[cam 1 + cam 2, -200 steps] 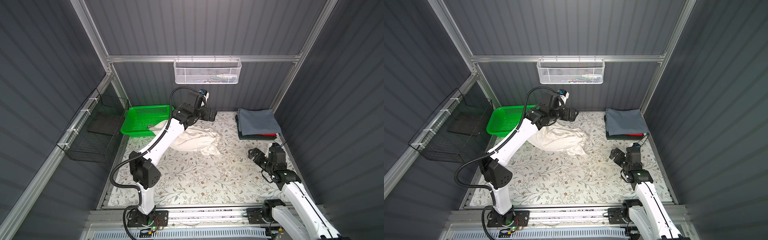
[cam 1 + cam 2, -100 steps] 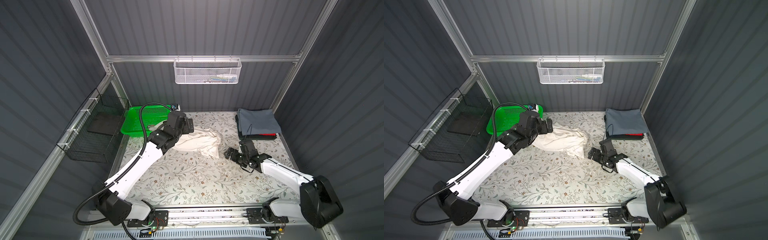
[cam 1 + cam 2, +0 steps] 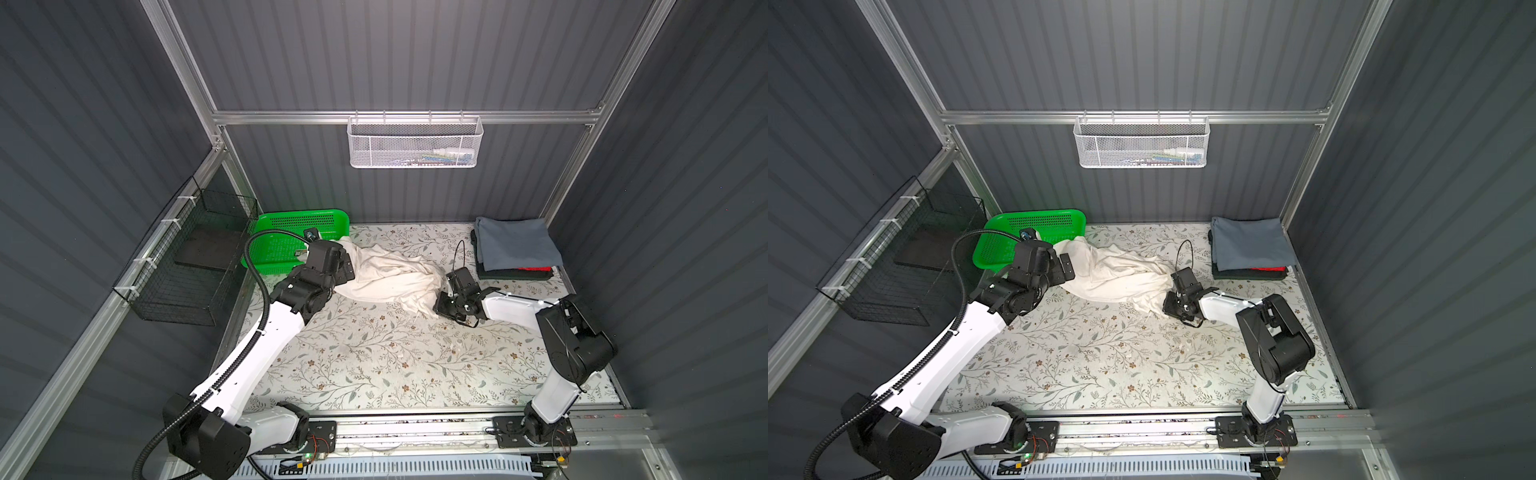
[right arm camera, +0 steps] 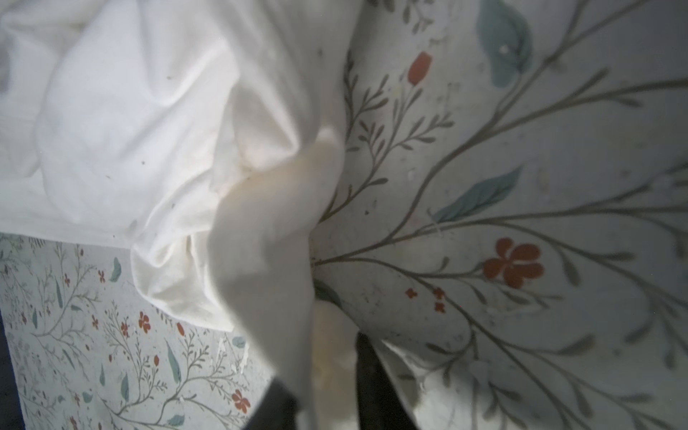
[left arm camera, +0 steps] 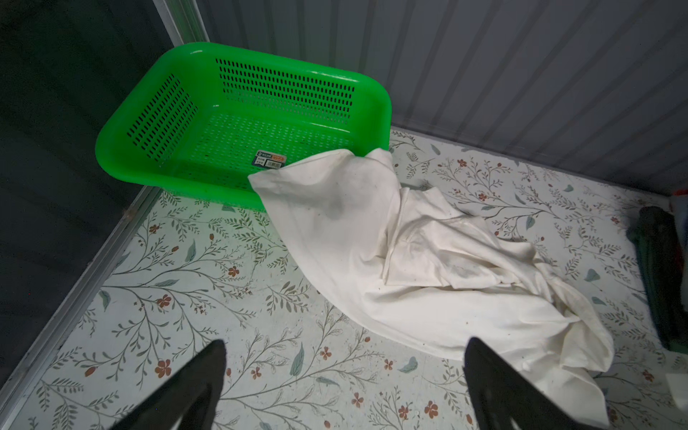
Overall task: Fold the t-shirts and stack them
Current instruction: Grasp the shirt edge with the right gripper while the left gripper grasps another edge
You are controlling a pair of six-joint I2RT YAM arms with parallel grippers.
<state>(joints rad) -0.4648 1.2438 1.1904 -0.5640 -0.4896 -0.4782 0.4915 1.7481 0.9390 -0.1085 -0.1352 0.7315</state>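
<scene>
Right wrist view showed the right hand (image 4: pixel 322 376) clamped on a bunched fold of the cream tee (image 4: pixel 130 111), at the end of the garment farthest from the green basket (image 3: pixel 332 216). Judging by that hold, it meant to draw the cloth away from the basket and spread it. The tee (crumpled, not yet folded) had one corner draped over the basket's rim and trailed from there across the table (image 3: pixel 374 365). The left hand (image 5: pixel 345 344) hovered just beside the basket, jaws wide apart and holding nothing, probably placed to take the near edge. The folded stack (image 3: pixel 515 249), grey-blue on top, lay well apart from the basket along the same back wall. Bare table stretched from the basket toward the arms' bases, room enough to flatten the shirt, though the draped corner could snag on the rim.
</scene>
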